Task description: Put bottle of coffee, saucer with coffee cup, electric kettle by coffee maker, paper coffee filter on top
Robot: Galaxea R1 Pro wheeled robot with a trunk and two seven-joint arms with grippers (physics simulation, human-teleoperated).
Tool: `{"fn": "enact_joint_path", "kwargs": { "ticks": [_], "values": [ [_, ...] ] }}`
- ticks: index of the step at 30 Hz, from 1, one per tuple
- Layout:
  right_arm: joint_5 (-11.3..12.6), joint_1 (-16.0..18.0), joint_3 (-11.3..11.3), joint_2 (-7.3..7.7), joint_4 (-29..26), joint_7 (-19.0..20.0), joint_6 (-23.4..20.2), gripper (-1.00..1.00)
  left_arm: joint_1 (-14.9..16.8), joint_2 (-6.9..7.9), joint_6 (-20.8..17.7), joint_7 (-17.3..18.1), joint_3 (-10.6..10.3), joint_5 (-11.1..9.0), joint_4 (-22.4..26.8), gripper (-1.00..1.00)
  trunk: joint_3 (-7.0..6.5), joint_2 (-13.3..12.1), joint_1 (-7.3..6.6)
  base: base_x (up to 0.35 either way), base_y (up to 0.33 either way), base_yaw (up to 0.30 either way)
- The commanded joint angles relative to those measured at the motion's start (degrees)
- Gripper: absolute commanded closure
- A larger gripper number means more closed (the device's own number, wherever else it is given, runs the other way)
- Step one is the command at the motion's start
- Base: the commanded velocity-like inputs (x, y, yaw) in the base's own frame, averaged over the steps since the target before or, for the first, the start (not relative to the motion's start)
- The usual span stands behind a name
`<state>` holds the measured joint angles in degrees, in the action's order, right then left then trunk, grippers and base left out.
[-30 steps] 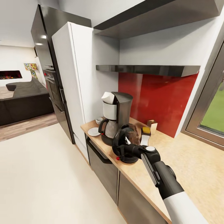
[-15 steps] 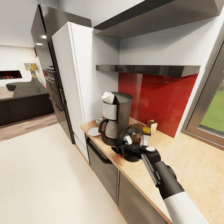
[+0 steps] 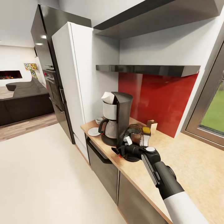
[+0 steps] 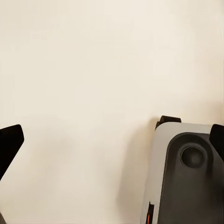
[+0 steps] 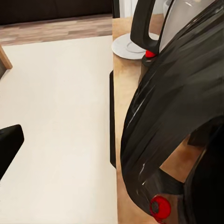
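Note:
The black coffee maker (image 3: 123,109) stands on the wooden countertop (image 3: 186,168) with a white paper filter (image 3: 108,97) on top. To its left lie the white saucer (image 3: 94,131) and, apart from it, the small cup (image 3: 99,120) by the wall. The dark electric kettle (image 3: 134,138) sits right of the coffee maker, and the yellow-lidded coffee bottle (image 3: 145,134) stands just behind it. My right gripper (image 3: 122,151) is open, with the kettle (image 5: 177,102) handle between its fingers. My left gripper (image 4: 112,140) hangs open over the floor.
A brown box (image 3: 152,125) stands against the red backsplash. A black shelf (image 3: 146,70) hangs above the counter, with a tall white cabinet (image 3: 73,77) at its left end. My own base (image 4: 186,177) is below the left gripper. A window (image 3: 214,115) is at right.
The kettle, a second ago tipped toward me and raised, has dropped back onto the counter beside the coffee maker. The kettle has turned a little in the last half second.

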<state>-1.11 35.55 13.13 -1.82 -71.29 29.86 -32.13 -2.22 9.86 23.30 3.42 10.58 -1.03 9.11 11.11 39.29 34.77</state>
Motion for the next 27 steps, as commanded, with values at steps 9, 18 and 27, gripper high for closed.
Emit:
{"fn": "enact_joint_path", "kwargs": {
  "ticks": [9, 18, 27],
  "values": [
    [-0.11, 0.05, -0.04, -0.03, -0.07, 0.22, -0.3, -1.0, -0.04, -0.01, 0.06, 0.36, 0.33, -0.11, 0.11, -1.0, 0.08, 0.07, 0.02, -0.182, 0.0, 0.0],
    [-0.12, 0.05, -0.04, -0.03, 0.01, 0.21, -0.31, -1.0, -0.05, -0.01, 0.06, 0.36, 0.32, -0.12, 0.11, -1.0, 0.08, 0.07, 0.02, -0.031, 0.0, 0.0],
    [-0.12, 0.05, -0.04, -0.03, 0.01, 0.22, -0.31, -1.0, -0.06, -0.01, 0.07, 0.36, 0.31, -0.11, 0.11, -1.0, 0.08, 0.07, 0.02, -0.15, 0.0, 0.0]
  ]
}}
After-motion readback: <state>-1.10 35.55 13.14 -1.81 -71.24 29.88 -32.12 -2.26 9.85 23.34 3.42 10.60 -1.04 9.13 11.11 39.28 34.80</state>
